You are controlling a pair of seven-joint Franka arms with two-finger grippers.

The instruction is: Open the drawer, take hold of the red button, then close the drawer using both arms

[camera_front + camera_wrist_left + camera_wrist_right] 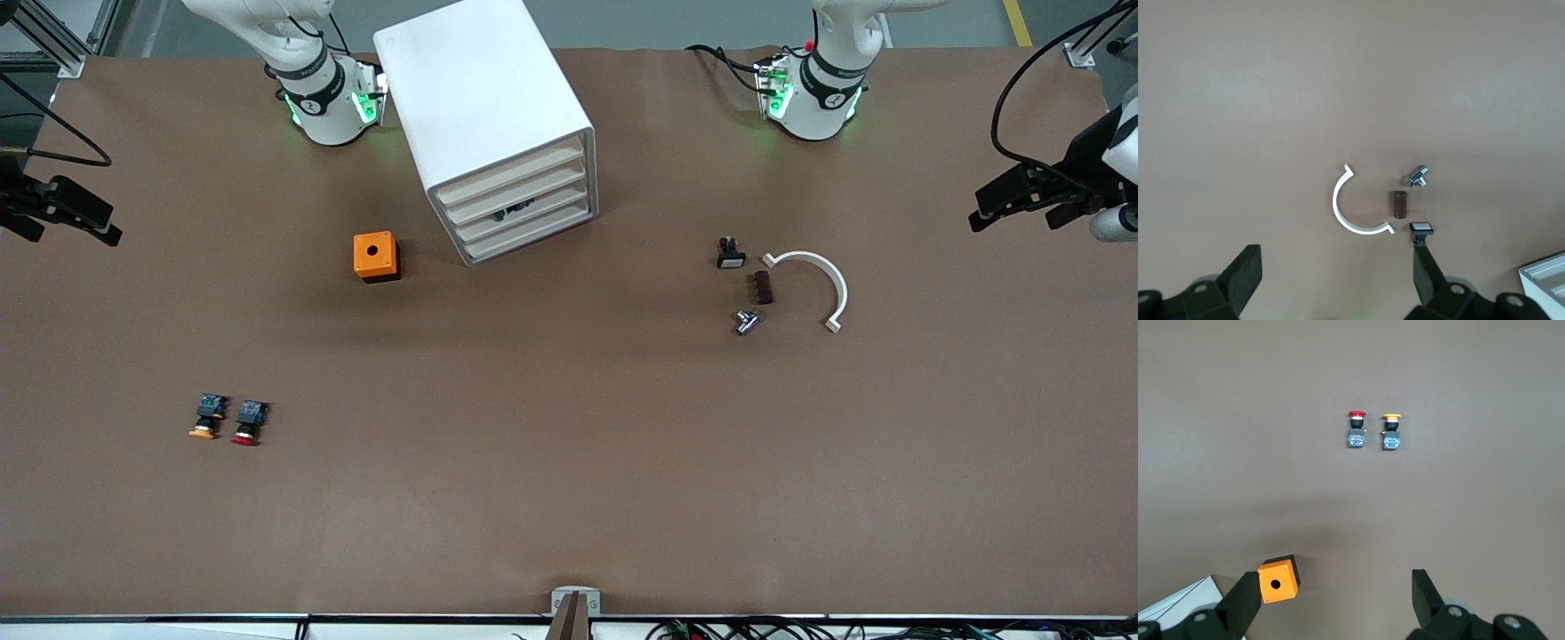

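Grippers wait at the table's two ends, both released and holding nothing. The right gripper point(67, 213) hangs with jaws spread; the red-capped button point(248, 421) lies well apart from it, nearer the front camera, just beside the orange-capped button point(207, 418). The left gripper point(1022, 200) is up at its own end, jaws wide. Between them stands the cabinet point(484, 116), its drawer point(524, 211) shut.

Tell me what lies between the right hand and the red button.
Nothing visible. The right hand hangs open over bare table near the orange cube; open tabletop separates it from the red button. The orange-capped button sits beside the red one, not in the way.
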